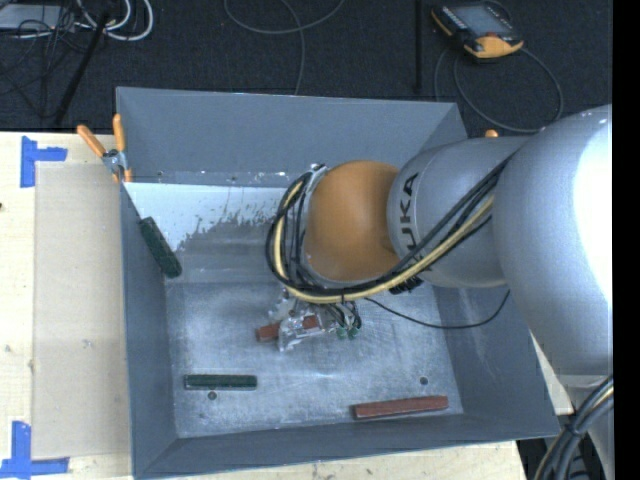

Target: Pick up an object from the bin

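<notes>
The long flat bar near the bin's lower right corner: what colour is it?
The bar is reddish brown, in the camera view.

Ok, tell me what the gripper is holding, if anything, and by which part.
Cannot be told. The gripper is low over a reddish-brown block in the middle of the bin; its left end sticks out, but no grip is visible.

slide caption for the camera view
Gripper low in the bin by a small reddish block; green bar and reddish bar lie apart.
</notes>
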`<act>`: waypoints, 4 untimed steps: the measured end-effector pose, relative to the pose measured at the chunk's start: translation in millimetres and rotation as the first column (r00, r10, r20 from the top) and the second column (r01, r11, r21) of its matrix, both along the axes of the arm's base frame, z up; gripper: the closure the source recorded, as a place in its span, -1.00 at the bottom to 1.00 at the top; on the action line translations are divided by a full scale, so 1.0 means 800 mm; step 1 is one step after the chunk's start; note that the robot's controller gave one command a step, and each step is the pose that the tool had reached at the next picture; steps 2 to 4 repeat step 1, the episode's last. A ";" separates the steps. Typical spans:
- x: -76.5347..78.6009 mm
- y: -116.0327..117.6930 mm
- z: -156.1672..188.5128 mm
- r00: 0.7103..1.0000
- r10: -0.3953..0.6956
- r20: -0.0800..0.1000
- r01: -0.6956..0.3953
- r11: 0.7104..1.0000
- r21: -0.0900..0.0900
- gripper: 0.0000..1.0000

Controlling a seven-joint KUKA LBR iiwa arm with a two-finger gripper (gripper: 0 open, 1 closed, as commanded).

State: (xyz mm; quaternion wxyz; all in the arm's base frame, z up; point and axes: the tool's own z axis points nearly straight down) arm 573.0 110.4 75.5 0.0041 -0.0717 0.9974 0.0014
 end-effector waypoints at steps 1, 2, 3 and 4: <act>0.022 0.005 0.223 1.000 -0.011 0.002 0.011 1.000 -0.002 1.00; 0.022 0.005 0.223 1.000 -0.011 0.002 0.011 1.000 -0.002 1.00; 0.022 0.005 0.223 1.000 -0.011 0.002 0.011 1.000 -0.002 1.00; 0.022 0.005 0.223 1.000 -0.011 0.002 0.011 1.000 -0.002 1.00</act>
